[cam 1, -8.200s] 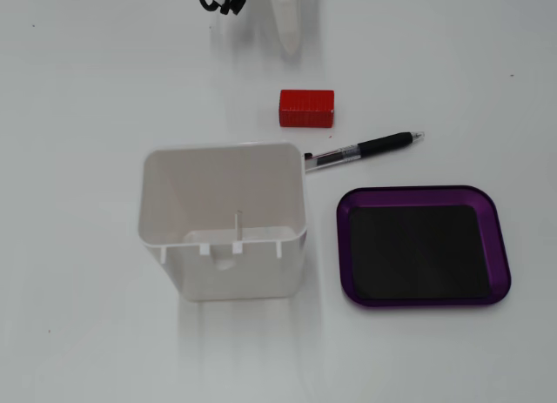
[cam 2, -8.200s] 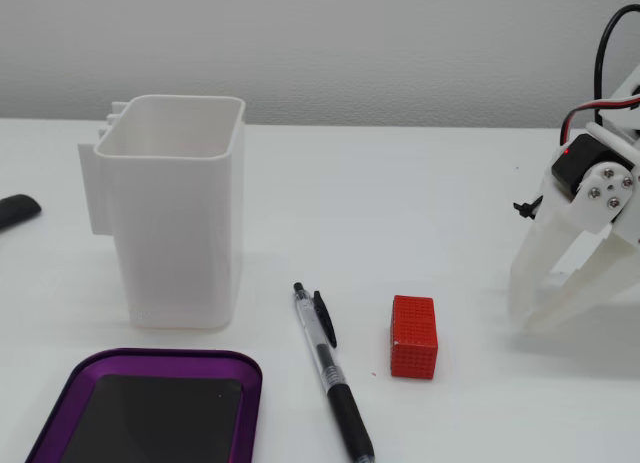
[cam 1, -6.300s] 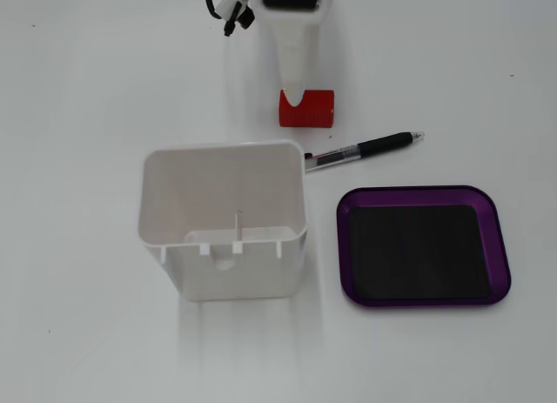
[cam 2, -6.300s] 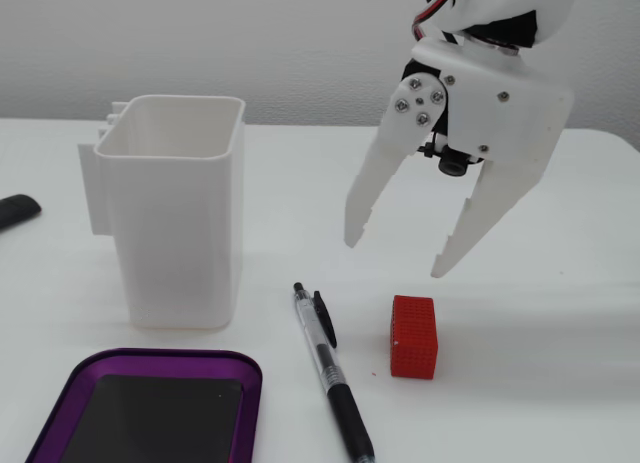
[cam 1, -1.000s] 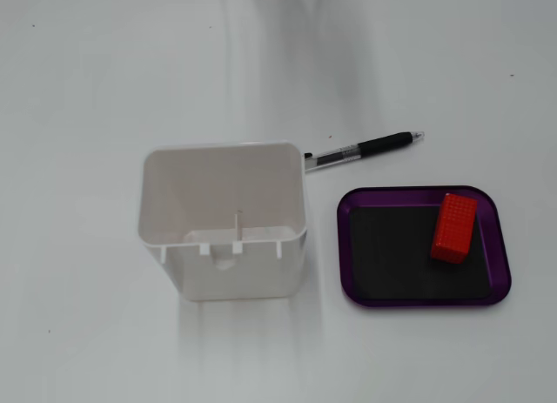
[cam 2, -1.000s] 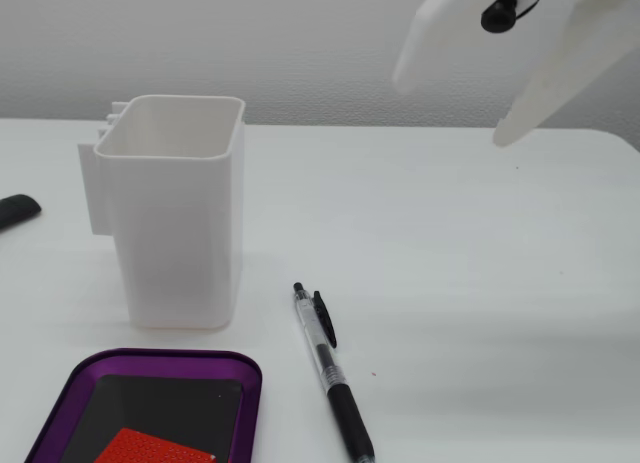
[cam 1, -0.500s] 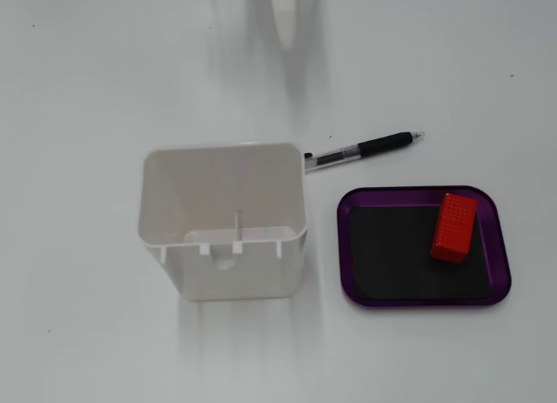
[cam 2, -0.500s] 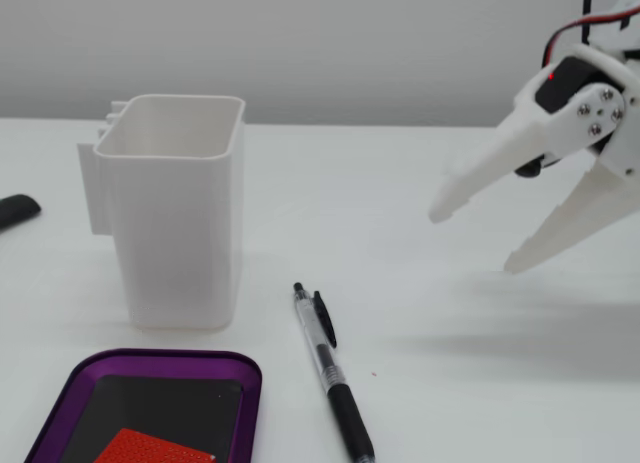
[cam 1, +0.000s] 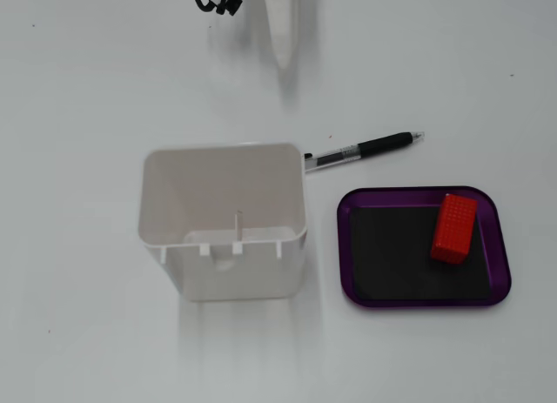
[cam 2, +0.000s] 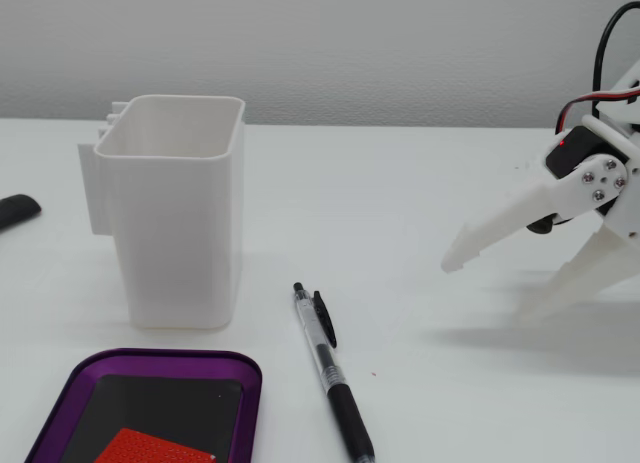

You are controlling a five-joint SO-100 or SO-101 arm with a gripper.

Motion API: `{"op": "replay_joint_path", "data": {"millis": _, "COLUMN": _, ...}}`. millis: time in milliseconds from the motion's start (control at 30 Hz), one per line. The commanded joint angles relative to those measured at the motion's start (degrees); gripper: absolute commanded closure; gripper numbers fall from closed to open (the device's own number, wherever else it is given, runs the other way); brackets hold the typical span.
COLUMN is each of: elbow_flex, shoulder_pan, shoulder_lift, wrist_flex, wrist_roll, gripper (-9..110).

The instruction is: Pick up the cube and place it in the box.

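Gripper (cam 2: 487, 280) agape above table (cam 2: 420, 203)

A: How many things lie on the tabletop (cam 1: 87, 90)?

B: One cube (cam 1: 454, 227), red and ribbed. One box (cam 1: 424, 297), the purple tray with the black floor; the cube sits inside it, toward the right rim in a fixed view.

A: Any containers beside the box?

B: One tall white container (cam 1: 222, 220), just left of the box in that same view. One pen (cam 1: 364, 150), clear barrel with a black grip, just above the box there.

A: And arms?

B: One arm, with one gripper (cam 2: 490, 278) of two white fingers (cam 2: 495, 231), well away from the box. One dark object (cam 2: 17, 211) shows at the left edge, too cut off to name.
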Motion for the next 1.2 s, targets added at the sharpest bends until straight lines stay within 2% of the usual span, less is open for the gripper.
{"op": "replay_joint_path", "data": {"millis": 0, "elbow_flex": 0.35, "shoulder_pan": 0.18, "shoulder_lift": 4.48, "wrist_flex": 0.53, "wrist_roll": 1.76, "gripper": 82}}
{"op": "replay_joint_path", "data": {"millis": 167, "elbow_flex": 0.35, "shoulder_pan": 0.18, "shoulder_lift": 4.48, "wrist_flex": 0.53, "wrist_roll": 1.58, "gripper": 103}}
{"op": "replay_joint_path", "data": {"millis": 233, "elbow_flex": 0.44, "shoulder_pan": 0.18, "shoulder_lift": 4.48, "wrist_flex": 0.44, "wrist_roll": 1.58, "gripper": 101}}
{"op": "replay_joint_path", "data": {"millis": 1167, "elbow_flex": 0.70, "shoulder_pan": 0.18, "shoulder_lift": 4.48, "wrist_flex": -0.18, "wrist_roll": 1.58, "gripper": 102}}
